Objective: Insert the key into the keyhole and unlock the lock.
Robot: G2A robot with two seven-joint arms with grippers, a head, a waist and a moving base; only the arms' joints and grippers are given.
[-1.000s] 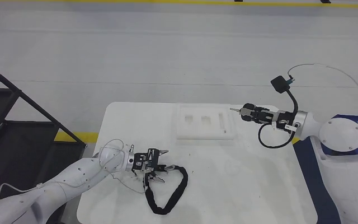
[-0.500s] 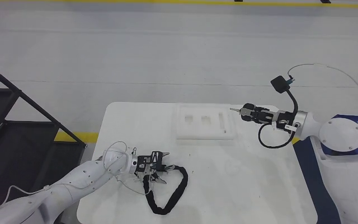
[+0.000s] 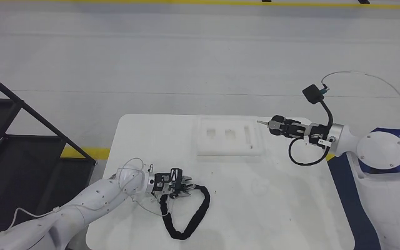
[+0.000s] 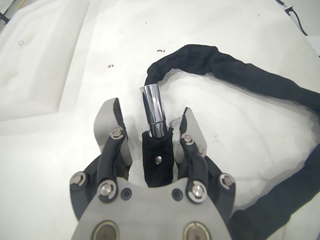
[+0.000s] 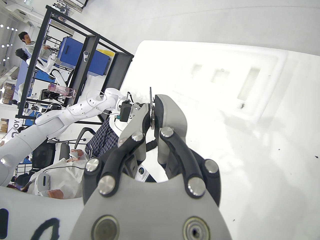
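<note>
White table (image 3: pixel 281 206) carrying a recessed white foam tray (image 3: pixel 228 152) at far centre and a black fabric-sleeved chain lock (image 3: pixel 202 205) looped near left.

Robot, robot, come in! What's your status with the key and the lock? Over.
Left tool open, straddling the lock at its chrome end. Right tool shut on key, by foam tray. Key not in yet.

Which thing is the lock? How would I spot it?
Look at the white table, near the left claw. The lock is the floppy black cloth-covered loop lying there. Only it has a shiny silver tube.
</note>
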